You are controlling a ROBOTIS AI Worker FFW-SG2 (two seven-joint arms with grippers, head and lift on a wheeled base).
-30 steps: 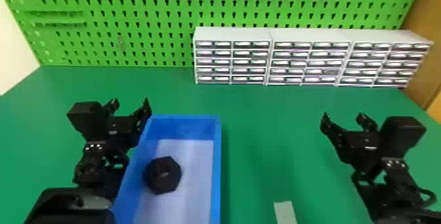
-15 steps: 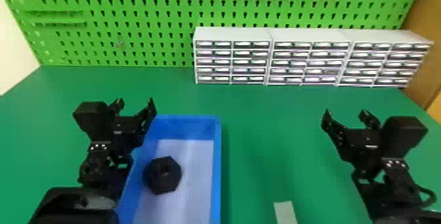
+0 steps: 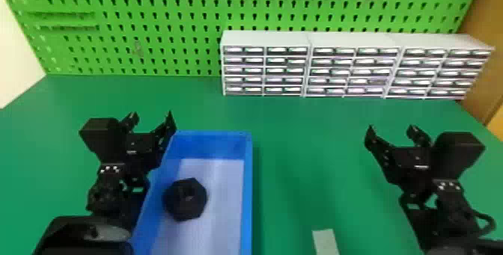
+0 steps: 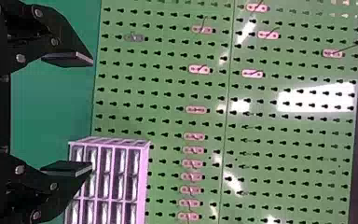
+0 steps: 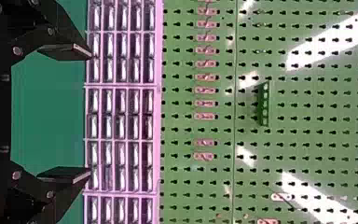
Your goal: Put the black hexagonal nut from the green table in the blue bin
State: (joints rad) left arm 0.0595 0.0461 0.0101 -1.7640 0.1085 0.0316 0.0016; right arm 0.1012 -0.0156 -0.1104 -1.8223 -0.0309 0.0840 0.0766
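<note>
Blue bin point(image 3: 247, 198): black hexagonal nut point(image 3: 186, 200), seemingly flat.

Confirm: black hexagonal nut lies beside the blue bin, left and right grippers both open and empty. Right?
Wrong on the nut's place: the head view shows the black hexagonal nut inside the blue bin, not beside it. The left gripper and right gripper are indeed open and empty.
</note>
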